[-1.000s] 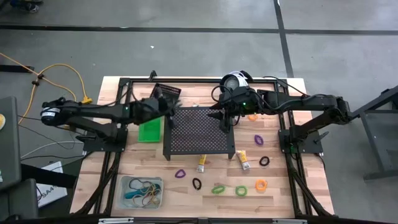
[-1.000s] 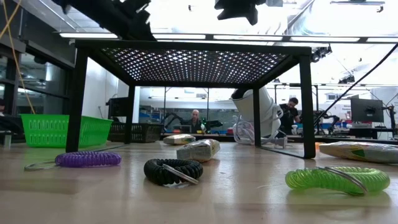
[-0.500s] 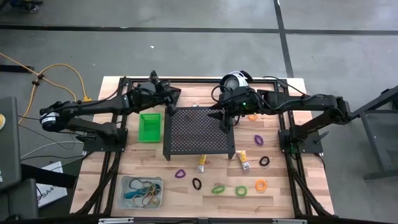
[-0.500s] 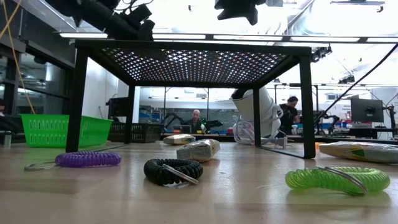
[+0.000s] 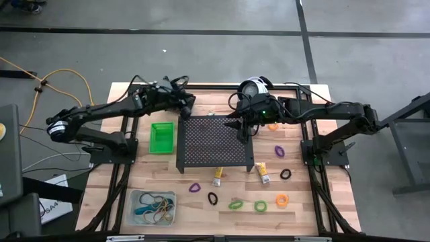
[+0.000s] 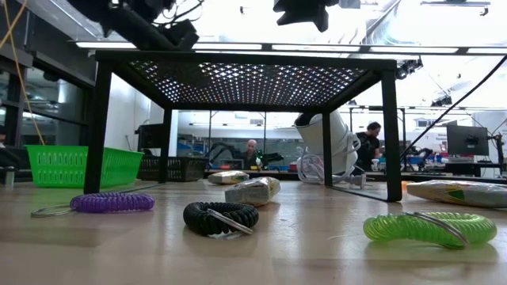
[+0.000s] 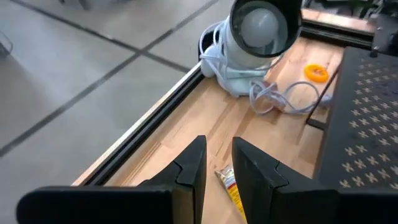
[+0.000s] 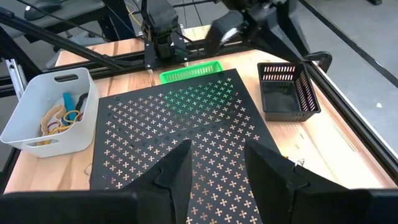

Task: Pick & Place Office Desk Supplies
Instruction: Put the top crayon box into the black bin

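Observation:
My left gripper [image 5: 190, 102] hovers over the table's far left part, above the black bin [image 8: 289, 93]. It is open by a narrow gap [image 7: 217, 168] and holds nothing. A yellow tube [image 7: 229, 185] lies on the wood beyond its fingers. My right gripper [image 5: 242, 129] hangs open and holding nothing [image 8: 217, 168] above the black perforated stand [image 5: 215, 142]. Coiled loops lie along the near side: purple [image 5: 195, 187], black [image 5: 213, 199], green [image 5: 235, 204], orange [image 5: 282, 199]. Two yellow tubes [image 5: 218, 176] [image 5: 263, 173] lie at the stand's near edge. The green bin [image 5: 161, 136] stands left of the stand.
A clear bin [image 5: 152, 207] with rubber bands sits at the near left. The round white device [image 5: 253, 87] with its cable stands at the far edge, with an orange loop [image 7: 316, 72] beside it. More loops [image 5: 279, 150] [image 5: 285, 174] lie right of the stand. Black frame rails border the table.
My left gripper has swung from between the green bin and the stand toward the table's far edge, rolling its wrist as it went, and now stands over the black bin. Its gap looks unchanged. My right arm has kept still.

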`<control>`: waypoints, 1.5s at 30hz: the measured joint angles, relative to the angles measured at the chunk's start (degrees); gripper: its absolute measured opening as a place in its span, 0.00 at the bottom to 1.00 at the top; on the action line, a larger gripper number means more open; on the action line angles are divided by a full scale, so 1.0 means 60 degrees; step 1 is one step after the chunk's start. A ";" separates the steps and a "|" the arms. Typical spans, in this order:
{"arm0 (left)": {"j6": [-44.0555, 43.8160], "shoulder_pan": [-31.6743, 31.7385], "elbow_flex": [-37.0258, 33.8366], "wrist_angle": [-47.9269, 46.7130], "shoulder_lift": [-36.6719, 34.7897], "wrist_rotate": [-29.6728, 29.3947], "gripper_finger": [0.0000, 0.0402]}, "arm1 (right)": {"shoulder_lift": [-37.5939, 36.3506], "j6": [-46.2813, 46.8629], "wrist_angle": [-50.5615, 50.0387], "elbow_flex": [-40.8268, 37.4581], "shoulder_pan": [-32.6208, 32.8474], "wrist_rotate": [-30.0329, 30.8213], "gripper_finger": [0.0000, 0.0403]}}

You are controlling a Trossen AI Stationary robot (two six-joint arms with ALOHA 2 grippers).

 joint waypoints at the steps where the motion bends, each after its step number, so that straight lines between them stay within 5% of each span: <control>1: 0.0000 0.0014 0.0250 -0.0276 0.0177 0.0066 0.18 | 0.0000 0.0000 -0.0002 0.0000 -0.0002 0.0002 0.33; 15: 0.0813 0.1773 0.3902 -0.2636 0.3193 0.4591 0.18 | 0.0000 -0.0002 0.0000 0.0000 -0.0004 0.0002 0.33; 24: 0.0203 0.2810 0.4308 -0.2760 0.4756 0.7292 0.18 | 0.0000 0.0000 0.0000 0.0000 0.0000 0.0002 0.33; 45: 0.0084 0.2784 0.4766 -0.3940 0.5111 0.6275 0.18 | 0.0000 -0.0002 0.0000 0.0000 0.0000 0.0002 0.33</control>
